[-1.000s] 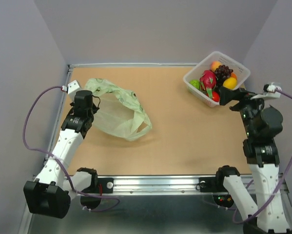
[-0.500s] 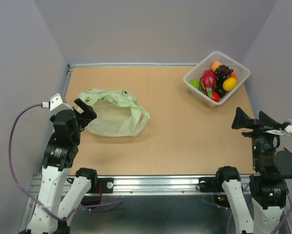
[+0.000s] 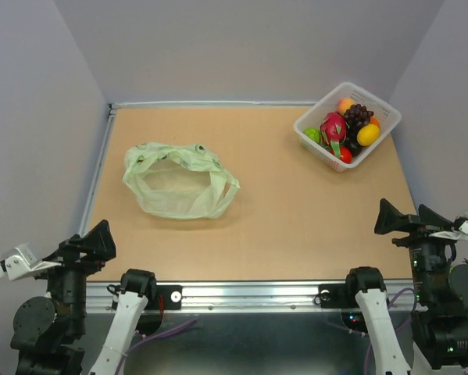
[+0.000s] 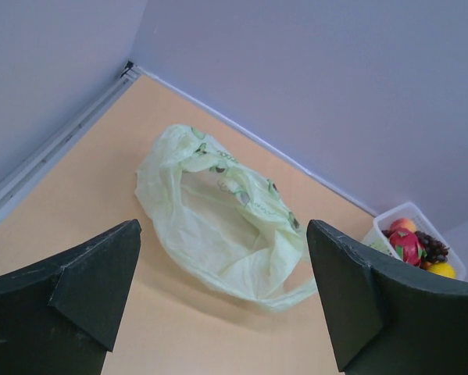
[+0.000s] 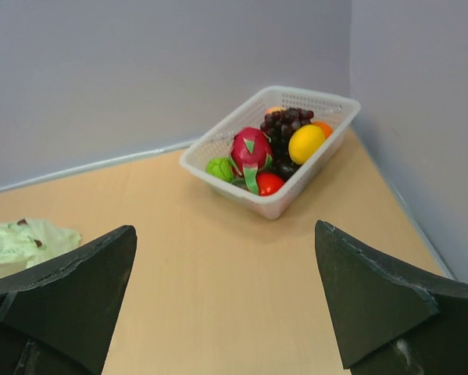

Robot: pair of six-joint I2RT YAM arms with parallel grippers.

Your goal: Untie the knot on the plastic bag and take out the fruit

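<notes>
Both arms have pulled back to the near edge of the bench [image 3: 296, 226]. A moment ago the left hand [image 4: 222, 228] was right at the plastic bag [image 3: 179, 181], and the right hand [image 5: 224, 228] was up by the basket [image 3: 312, 117]. The bag has also slid a little and now lies flatter.

There are two hands. Both are wide open and hold nothing. Each one hangs well apart from the things on the bench.

There is one plastic bag. It is pale green and crinkly. It lies on the left side of the bench, with its mouth open and nothing inside it.

There is one white basket, in the far right corner. All the fruit is in it, eight pieces that show:
- one bunch of dark grapes [image 5: 287, 121]
- one pink dragon fruit [image 5: 251, 150]
- one yellow fruit [image 5: 306, 144]
- one small green fruit [image 5: 218, 168]
- one small red fruit [image 5: 270, 183]
- one dark round fruit
- one small orange fruit [image 5: 323, 129]
- one peach fruit [image 3: 345, 104] at the back

The bag and the basket are well apart.
</notes>
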